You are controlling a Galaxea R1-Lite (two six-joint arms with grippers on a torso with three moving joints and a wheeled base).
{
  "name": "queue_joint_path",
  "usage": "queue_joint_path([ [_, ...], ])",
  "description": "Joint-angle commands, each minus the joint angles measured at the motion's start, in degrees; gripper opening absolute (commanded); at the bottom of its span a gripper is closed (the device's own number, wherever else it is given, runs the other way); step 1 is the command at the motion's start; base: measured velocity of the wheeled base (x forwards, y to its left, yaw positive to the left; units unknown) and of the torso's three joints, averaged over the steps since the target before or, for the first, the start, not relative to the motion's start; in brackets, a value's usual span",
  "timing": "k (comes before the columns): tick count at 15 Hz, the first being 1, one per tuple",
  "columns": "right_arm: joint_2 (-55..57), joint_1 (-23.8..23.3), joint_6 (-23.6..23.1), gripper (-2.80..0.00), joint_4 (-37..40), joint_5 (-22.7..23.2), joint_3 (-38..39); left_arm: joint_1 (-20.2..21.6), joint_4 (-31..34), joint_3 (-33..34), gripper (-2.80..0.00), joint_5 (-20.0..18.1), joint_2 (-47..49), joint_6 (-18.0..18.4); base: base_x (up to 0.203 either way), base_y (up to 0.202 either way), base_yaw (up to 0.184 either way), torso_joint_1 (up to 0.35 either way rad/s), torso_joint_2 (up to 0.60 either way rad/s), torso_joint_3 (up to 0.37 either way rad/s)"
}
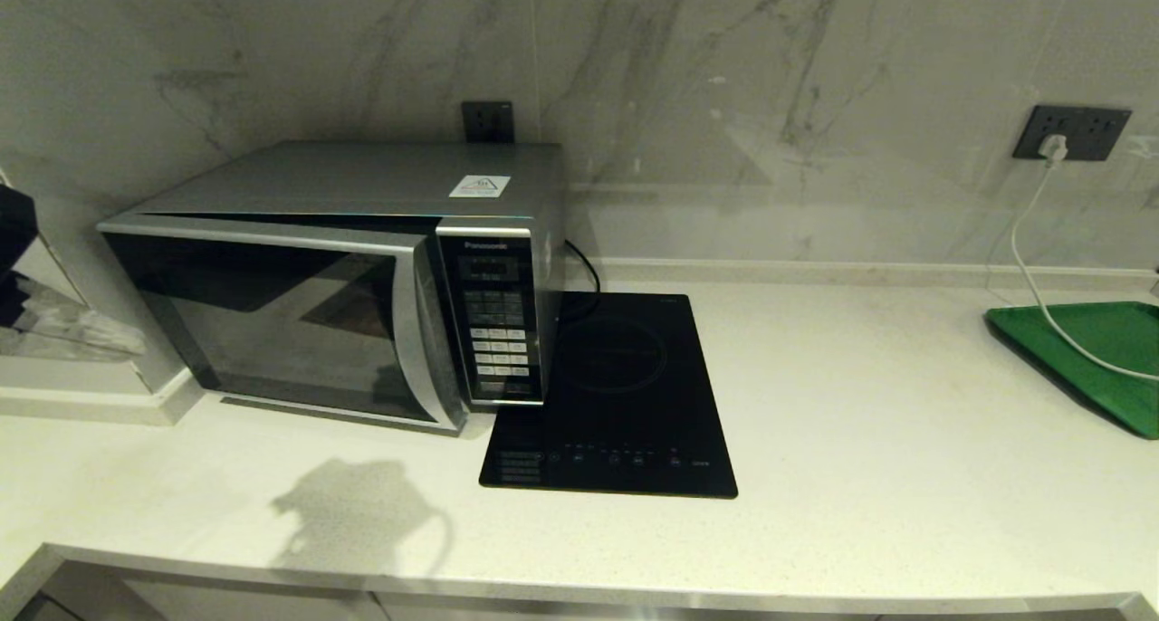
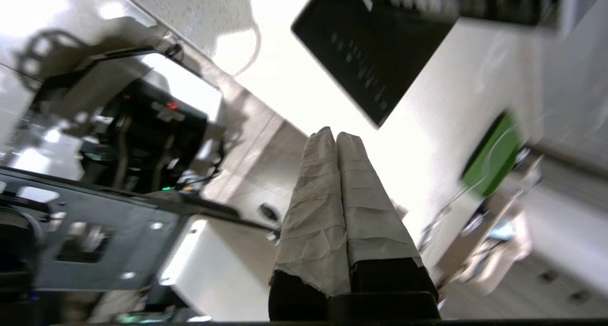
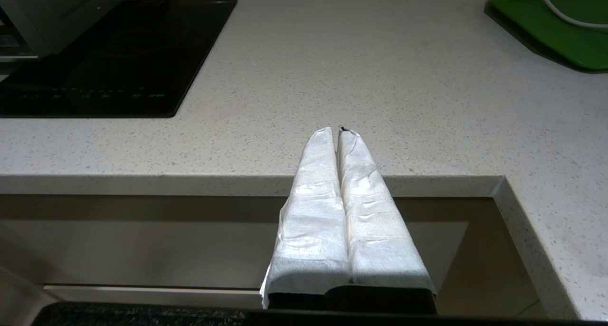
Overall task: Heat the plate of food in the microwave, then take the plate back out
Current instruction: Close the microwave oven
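While microwave sat left of frame, door slightly ajar, plate was not seen, presumably inside. Left gripper and right gripper were clenched, empty. Door best pressed fully shut before buttons pushed.

Head view high above the counter; wrist views low, sharing hob and tray.

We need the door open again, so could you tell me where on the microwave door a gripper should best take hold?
Probably the door's free right edge, beside the button panel. The microwave door already stands slightly ajar, its top edge gapped from the body and its left side hinged. Coming from the front, hook behind that curved silver edge and swing leftward. Both the left gripper and right gripper are shut and empty.
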Motion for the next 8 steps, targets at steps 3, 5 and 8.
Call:
queue_joint_path([
  [3,0.0,0.0,0.0,-2.8,0.0,0.0,0.0,-2.3,0.2,2.0,-2.8,1.0,1.0,0.0,0.0,0.0,0.0,0.0,0.0,0.0],
  [5,0.0,0.0,0.0,-2.8,0.0,0.0,0.0,-2.4,0.0,3.2,-2.8,1.0,1.2,0.0,0.0,0.0,0.0,0.0,0.0,0.0],
  [8,0.0,0.0,0.0,-2.8,0.0,0.0,0.0,-4.0,-2.5,3.9,-2.8,1.0,1.0,-0.2,0.0,0.0,0.0,0.0,0.0,0.0],
])
